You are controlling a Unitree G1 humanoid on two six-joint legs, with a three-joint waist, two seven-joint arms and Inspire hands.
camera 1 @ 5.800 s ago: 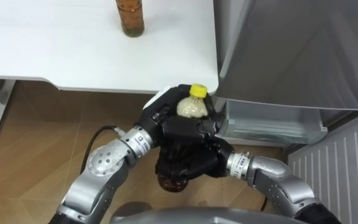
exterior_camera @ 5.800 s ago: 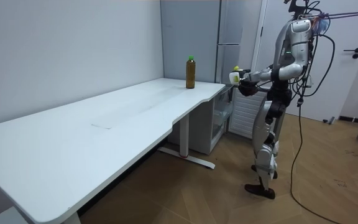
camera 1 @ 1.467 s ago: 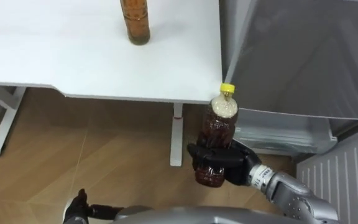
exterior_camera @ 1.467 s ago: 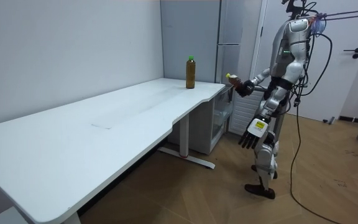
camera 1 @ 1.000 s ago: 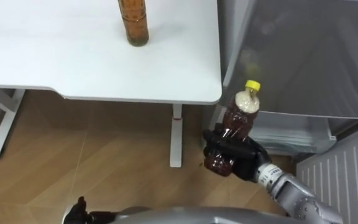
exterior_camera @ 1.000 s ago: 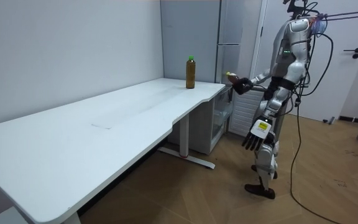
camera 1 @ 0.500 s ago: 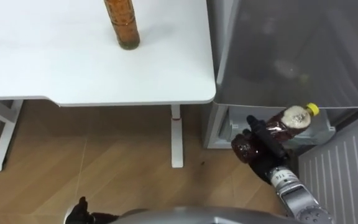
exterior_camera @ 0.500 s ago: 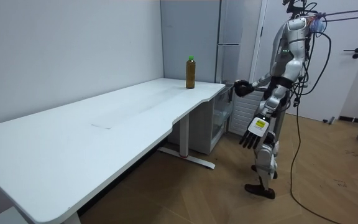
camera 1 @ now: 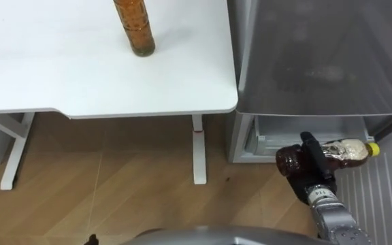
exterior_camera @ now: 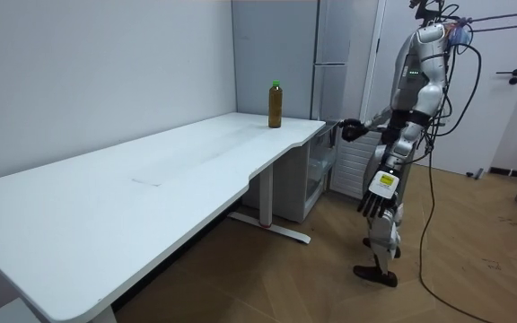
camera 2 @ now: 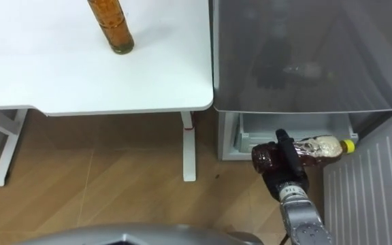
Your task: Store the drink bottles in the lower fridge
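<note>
Right hand [camera 1: 313,163] is gripping a bottle [camera 1: 346,150] with curled fingers, holding it sideways, cap rightward, before the fridge's [camera 1: 318,61] open lower drawer [camera 1: 305,128]. A second bottle [camera 1: 134,27] is standing on the table [camera 1: 60,68]. Left hand [exterior_camera: 377,199] is hanging straight-fingered beside the leg.

Lower fridge [camera 1: 284,128] gapes open (table [camera 1: 182,68] edge just beside, left).

A brown bottle [camera 1: 349,150] (yellow-capped) is held sideways at lower right, cap pointing right, before the lower fridge [camera 1: 298,126] — an amber bottle [camera 1: 135,27] is stood upright at upper centre-left.
</note>
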